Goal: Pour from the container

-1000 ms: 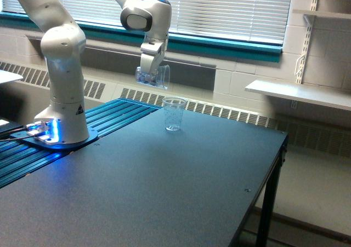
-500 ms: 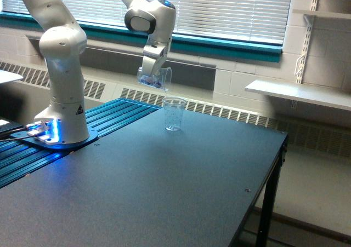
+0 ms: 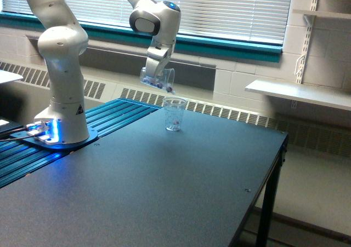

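You see a big dark surface (image 3: 164, 192) that fills most of the exterior view. A small clear cup (image 3: 174, 114) stands upright on it, near the far edge. On the exterior view's left, the surface has blue ridged rails (image 3: 104, 121). The white round robot base (image 3: 60, 132) sits on those rails and glows blue low down.

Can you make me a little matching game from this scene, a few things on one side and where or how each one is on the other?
Things:
1. container
2. small cup
3. robot base
4. shelf

States:
A. glowing blue at the exterior view's left
B. tilted, held in the air by the gripper
C. fixed to the wall at the exterior view's right
D. upright on the dark table

Pairs: 1-B, 2-D, 3-A, 4-C
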Controlling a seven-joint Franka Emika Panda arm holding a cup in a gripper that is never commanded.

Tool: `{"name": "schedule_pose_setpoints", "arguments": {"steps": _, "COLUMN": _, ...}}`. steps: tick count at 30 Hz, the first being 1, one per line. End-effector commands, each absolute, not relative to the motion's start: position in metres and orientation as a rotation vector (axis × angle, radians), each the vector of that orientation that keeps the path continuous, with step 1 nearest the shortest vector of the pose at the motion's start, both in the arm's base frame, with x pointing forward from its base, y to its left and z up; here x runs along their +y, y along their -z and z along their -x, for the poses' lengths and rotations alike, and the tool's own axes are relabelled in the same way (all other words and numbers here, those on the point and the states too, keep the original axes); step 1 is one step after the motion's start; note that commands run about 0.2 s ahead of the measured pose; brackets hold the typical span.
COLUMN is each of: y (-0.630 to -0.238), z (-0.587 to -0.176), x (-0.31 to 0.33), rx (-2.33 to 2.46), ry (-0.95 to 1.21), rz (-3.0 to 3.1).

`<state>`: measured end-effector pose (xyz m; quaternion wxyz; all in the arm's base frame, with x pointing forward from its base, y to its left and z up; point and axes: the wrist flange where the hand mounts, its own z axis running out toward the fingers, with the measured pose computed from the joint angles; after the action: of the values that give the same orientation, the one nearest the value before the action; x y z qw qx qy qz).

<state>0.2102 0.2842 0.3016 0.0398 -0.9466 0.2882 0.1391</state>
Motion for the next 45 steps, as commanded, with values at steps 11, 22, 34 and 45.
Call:
{"name": "schedule_pose_setpoints", "arguments": {"steps": 11, "y": -0.297, "z": -0.214, "x": 0.301, "rx": 0.862, "ry": -0.466, "rz": 2.906}}
{"name": "schedule_pose_setpoints", "arguments": {"steps": 22, "y": -0.302, "z": -0.219, "x": 0.305, "rx": 0.879, "ry": -0.52, "rz": 2.867}}
{"name": "schedule_pose_setpoints", "arguments": {"steps": 34, "y": -0.302, "z": -0.227, "x": 0.299, "rx": 0.916, "ry": -0.563, "rz": 2.84}}
{"name": "schedule_pose_setpoints", "arguments": {"steps": 45, "y": -0.297, "z": -0.229, "x": 0.293, "rx": 0.943, "ry": -0.591, "rz": 2.827}}
